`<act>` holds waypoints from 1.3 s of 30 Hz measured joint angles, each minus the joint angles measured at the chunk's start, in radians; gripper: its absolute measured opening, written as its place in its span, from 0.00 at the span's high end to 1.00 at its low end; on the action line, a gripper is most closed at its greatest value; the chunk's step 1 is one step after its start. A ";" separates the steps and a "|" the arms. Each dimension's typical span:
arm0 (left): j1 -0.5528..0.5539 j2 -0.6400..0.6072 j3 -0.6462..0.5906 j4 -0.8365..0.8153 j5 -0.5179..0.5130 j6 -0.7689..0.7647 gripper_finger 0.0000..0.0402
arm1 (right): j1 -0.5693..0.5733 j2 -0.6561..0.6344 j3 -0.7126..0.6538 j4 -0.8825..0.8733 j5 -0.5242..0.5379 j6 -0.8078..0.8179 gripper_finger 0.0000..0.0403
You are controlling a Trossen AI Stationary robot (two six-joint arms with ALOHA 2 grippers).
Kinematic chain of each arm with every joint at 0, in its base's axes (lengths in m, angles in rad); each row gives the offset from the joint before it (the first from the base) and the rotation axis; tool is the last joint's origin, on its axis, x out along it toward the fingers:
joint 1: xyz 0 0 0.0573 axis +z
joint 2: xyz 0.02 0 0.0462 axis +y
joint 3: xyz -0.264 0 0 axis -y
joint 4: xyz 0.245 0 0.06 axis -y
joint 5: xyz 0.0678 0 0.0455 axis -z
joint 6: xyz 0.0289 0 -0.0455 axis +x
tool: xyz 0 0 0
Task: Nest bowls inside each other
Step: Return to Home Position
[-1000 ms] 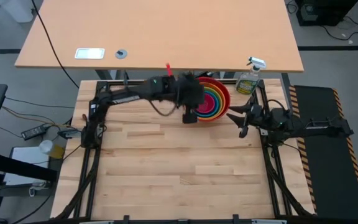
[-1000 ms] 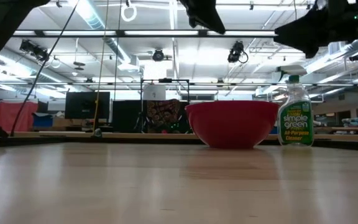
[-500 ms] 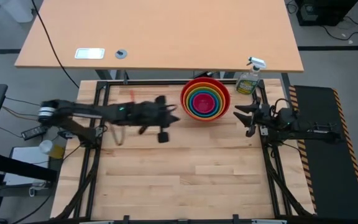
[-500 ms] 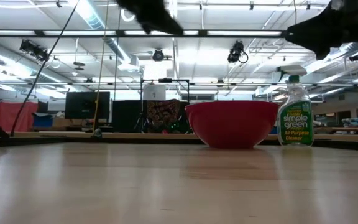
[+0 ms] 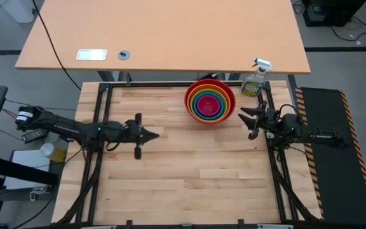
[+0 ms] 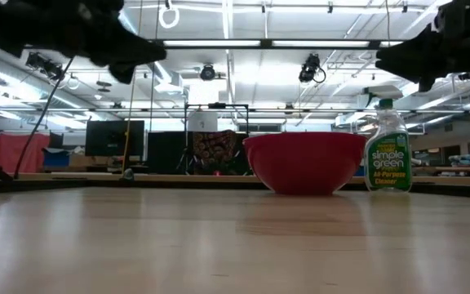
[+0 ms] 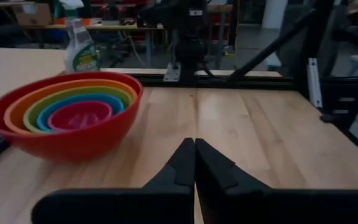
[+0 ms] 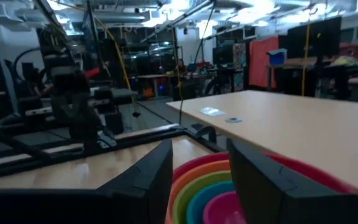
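Note:
The bowls (image 5: 210,100) sit nested at the table's far side, right of centre: red outermost, then orange, yellow-green, blue and magenta-pink innermost (image 7: 79,114). The red bowl (image 6: 304,163) rests on the table by its base. My left gripper (image 5: 155,133) hovers shut over the table's left half, well clear of the bowls, pointing level toward the right; its fingertips (image 7: 194,145) meet. My right gripper (image 5: 243,118) hovers open at the right edge, just near-right of the bowls, with its fingers (image 8: 157,168) apart and nothing between them.
A clear spray bottle (image 5: 255,79) with a green label (image 6: 387,155) stands at the far right corner, right of the bowls. A larger tan table (image 5: 164,32) lies beyond the far edge. Bare wooden tabletop (image 5: 183,172) spans the middle and near side.
My left gripper has swung away from above the bowls toward the table's left edge and somewhat nearer, sinking and tipping from pointing down to level. The nested bowls have stayed in place. My right gripper has sunk slightly.

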 joint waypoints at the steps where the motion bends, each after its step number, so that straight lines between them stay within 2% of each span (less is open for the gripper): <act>1: -0.011 -0.014 -0.029 0.025 -0.001 -0.004 0.98 | 0.000 -0.012 0.000 -0.011 0.005 -0.013 0.59; 7: -0.058 -0.090 -0.153 0.090 0.000 -0.008 0.98 | 0.000 -0.050 0.001 -0.038 0.017 -0.044 0.60; 13: -0.070 -0.224 -0.233 0.069 -0.001 -0.008 0.98 | 0.000 -0.050 0.001 -0.041 0.105 -0.065 0.60; 20: -0.096 -0.508 -0.288 -0.116 0.022 -0.041 0.98 | 0.000 -0.049 0.001 -0.017 0.121 -0.043 0.60; 24: -0.128 -0.616 -0.288 -0.247 0.061 -0.058 0.98 | 0.000 -0.049 0.001 -0.002 0.182 0.036 0.60; 29: -0.174 -0.697 -0.289 -0.355 0.088 -0.032 0.98 | 0.000 -0.045 0.001 -0.014 0.181 0.064 0.60; 35: -0.238 -0.773 -0.289 -0.438 0.196 0.060 0.98 | 0.000 -0.045 0.001 -0.006 0.168 0.002 0.60; 39: -0.251 -0.798 -0.289 -0.477 0.195 0.131 0.98 | 0.000 -0.045 0.001 -0.006 0.168 0.006 0.60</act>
